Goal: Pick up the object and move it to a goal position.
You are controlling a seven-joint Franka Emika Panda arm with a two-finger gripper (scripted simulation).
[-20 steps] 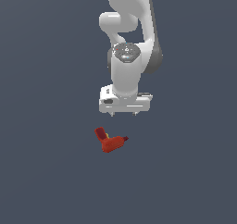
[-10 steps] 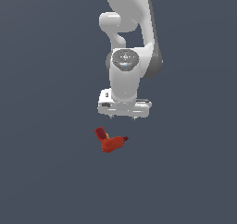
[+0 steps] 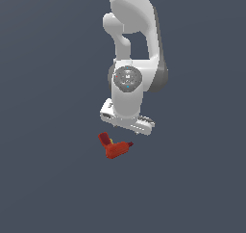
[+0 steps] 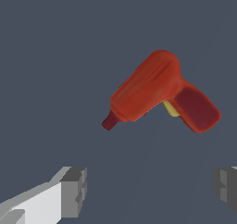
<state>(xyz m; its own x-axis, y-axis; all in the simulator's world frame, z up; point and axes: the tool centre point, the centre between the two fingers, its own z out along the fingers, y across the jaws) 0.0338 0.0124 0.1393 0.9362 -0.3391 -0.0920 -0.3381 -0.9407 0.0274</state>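
Observation:
The object [image 3: 115,147] is a small red-orange toy drill lying on the dark grey floor, with a darker red handle, a small yellow patch and a dark tip. In the wrist view the object [image 4: 157,91] lies on its side beyond the fingers. My gripper [image 3: 128,125] hangs just above it, slightly toward the exterior view's right, not touching it. In the wrist view my gripper [image 4: 150,187] is open and empty, with one grey fingertip [image 4: 74,190] and the other at the picture's edge, set wide apart.
A plain dark grey floor [image 3: 48,188] lies all around. The white arm [image 3: 129,44] rises straight above the gripper.
The hand has come down toward the object and has turned, so its bar now sits slanted. The object has not moved.

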